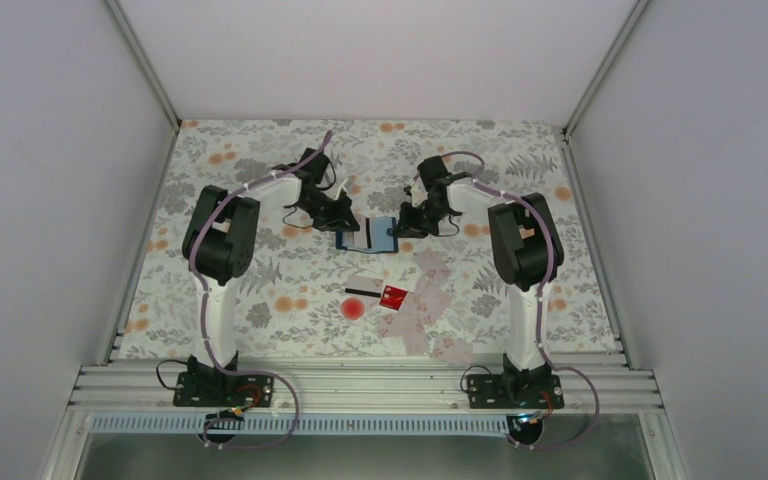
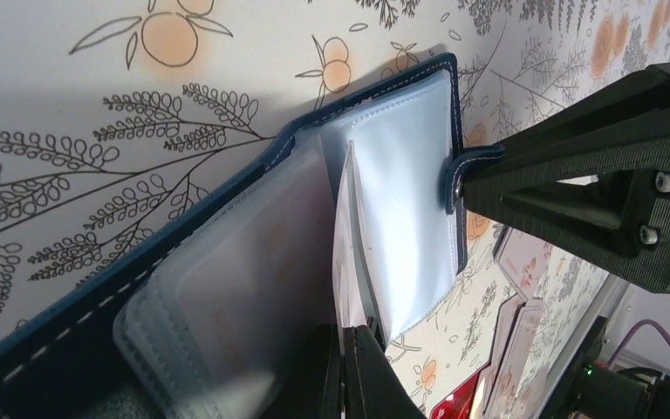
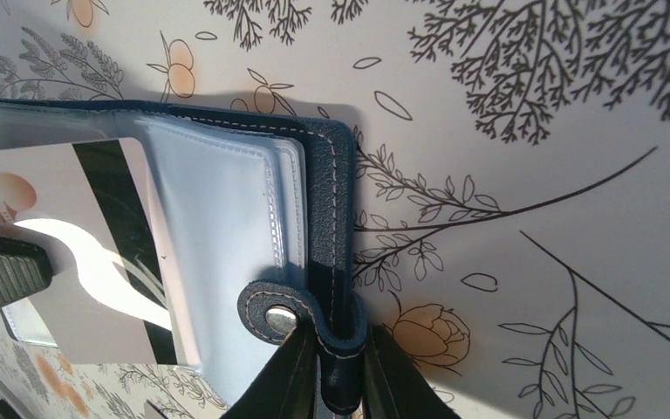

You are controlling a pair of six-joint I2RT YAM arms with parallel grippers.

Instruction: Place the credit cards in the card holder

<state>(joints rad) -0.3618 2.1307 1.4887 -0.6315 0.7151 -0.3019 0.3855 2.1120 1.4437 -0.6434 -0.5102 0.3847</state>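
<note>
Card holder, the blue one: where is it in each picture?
Top external: the card holder lies mid-table, between both grippers.
Left wrist: it fills the centre, open, with its clear pockets showing.
Right wrist: it runs from the upper left to the centre.
Shared landmark: its snap tab, pinched by the right gripper. The left gripper pinches a credit card at the pockets.

Plain white walls [image 1: 50,200] enclose a floral-patterned tabletop [image 1: 260,150], seemingly evenly lit.
</note>
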